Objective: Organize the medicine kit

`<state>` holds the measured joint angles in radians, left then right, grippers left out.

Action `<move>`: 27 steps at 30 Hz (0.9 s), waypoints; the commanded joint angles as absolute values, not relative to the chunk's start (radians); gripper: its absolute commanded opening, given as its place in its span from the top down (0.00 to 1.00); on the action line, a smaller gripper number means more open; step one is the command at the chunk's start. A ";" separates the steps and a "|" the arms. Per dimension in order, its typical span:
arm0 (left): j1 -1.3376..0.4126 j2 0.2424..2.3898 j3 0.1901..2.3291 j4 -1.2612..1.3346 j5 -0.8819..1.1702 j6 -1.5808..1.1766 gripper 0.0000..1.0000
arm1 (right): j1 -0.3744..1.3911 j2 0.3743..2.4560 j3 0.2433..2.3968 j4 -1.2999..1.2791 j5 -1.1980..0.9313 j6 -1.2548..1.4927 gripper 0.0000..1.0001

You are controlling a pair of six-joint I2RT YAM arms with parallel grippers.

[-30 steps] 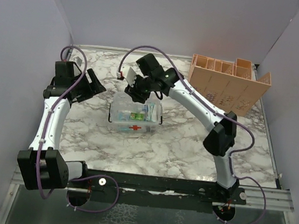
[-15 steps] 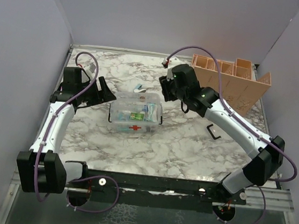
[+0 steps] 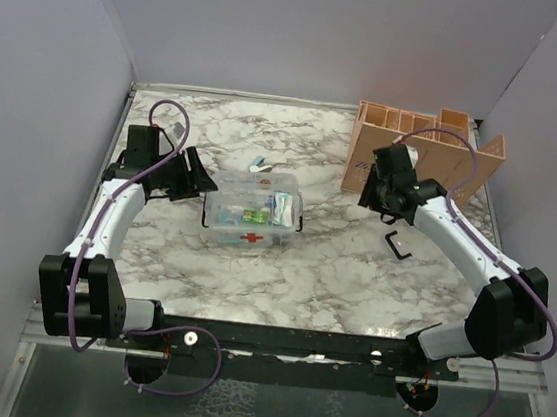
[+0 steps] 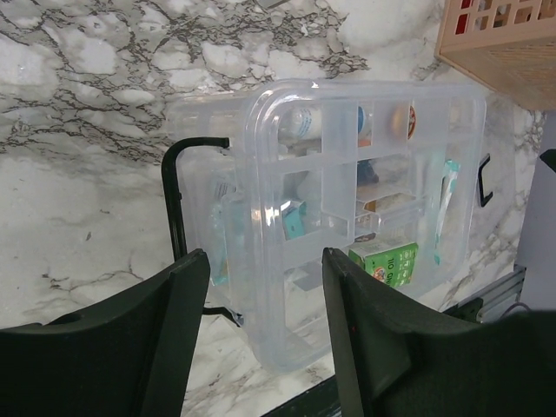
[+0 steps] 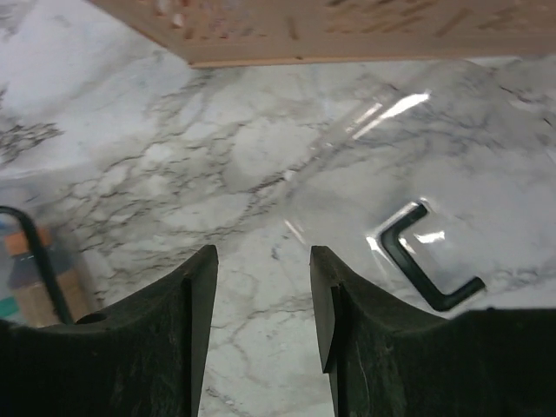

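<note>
The clear plastic medicine kit (image 3: 253, 211) with a red cross sits mid-table. In the left wrist view the kit (image 4: 347, 200) shows divided compartments holding a green box (image 4: 387, 261), tubes and small packs. My left gripper (image 3: 199, 181) is open and empty at the kit's left end; its jaws hover beside that end without touching it (image 4: 265, 261). My right gripper (image 3: 368, 197) is open and empty, right of the kit, in front of the organizer. In its wrist view the right gripper (image 5: 262, 256) hovers over marble beside a clear lid's black latch (image 5: 426, 265).
A peach compartment organizer (image 3: 420, 159) stands at the back right, and its lower edge shows in the right wrist view (image 5: 347, 35). A small white and blue item (image 3: 260, 164) lies just behind the kit. The black latch (image 3: 398, 244) lies right of the kit.
My right arm swung from above the kit's back edge to the right, toward the organizer. My left gripper moved in closer to the kit's left end.
</note>
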<state>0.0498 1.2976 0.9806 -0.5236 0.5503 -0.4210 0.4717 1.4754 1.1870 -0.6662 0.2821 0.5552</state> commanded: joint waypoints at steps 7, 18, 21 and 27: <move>0.043 1.300 0.986 -0.491 0.591 -0.429 0.41 | 0.242 1.356 0.928 -0.676 0.365 0.719 0.48; 0.038 1.351 0.983 -0.491 0.600 -0.426 0.41 | 0.176 1.362 0.785 -0.525 0.153 0.598 0.46; 0.034 1.369 0.985 -0.491 0.605 -0.427 0.42 | 0.176 1.353 0.763 -0.524 0.127 0.601 0.46; 0.028 1.393 0.992 -0.514 0.562 -0.407 0.50 | 0.176 1.395 0.759 -0.568 0.017 0.604 0.46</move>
